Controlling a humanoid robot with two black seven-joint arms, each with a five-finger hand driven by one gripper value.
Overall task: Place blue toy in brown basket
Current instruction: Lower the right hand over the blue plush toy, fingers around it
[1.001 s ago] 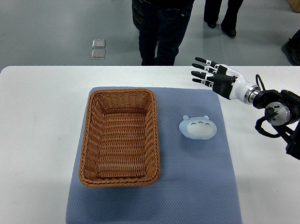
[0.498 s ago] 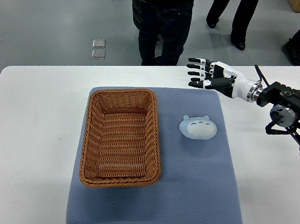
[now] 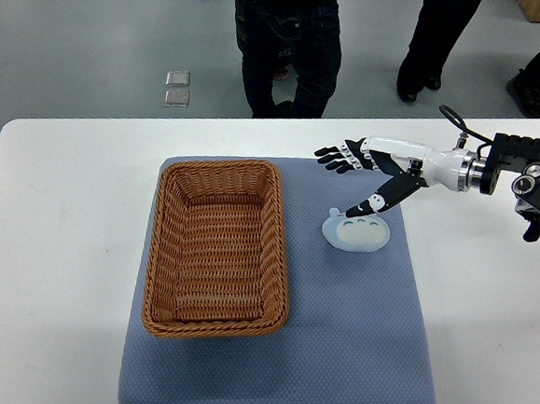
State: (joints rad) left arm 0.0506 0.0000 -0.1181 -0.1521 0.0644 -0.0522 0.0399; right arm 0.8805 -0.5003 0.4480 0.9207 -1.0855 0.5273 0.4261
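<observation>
The blue toy (image 3: 356, 232), a pale rounded animal shape, lies on the blue mat (image 3: 353, 330) just right of the brown wicker basket (image 3: 276, 249), which holds nothing. My right hand (image 3: 351, 180) reaches in from the right edge and hovers over the toy's far side. Its fingers are spread, and the thumb tip points down at the toy's top edge. Nothing is held. The left arm does not show.
The mat lies on a white table (image 3: 62, 223). People stand beyond the far table edge; dark trouser legs (image 3: 282, 49) are right behind the basket. Two small square plates (image 3: 177, 89) lie on the floor.
The right hand has moved left and toward me, from the mat's far right corner down to just above the toy. The people behind the table have shifted.
</observation>
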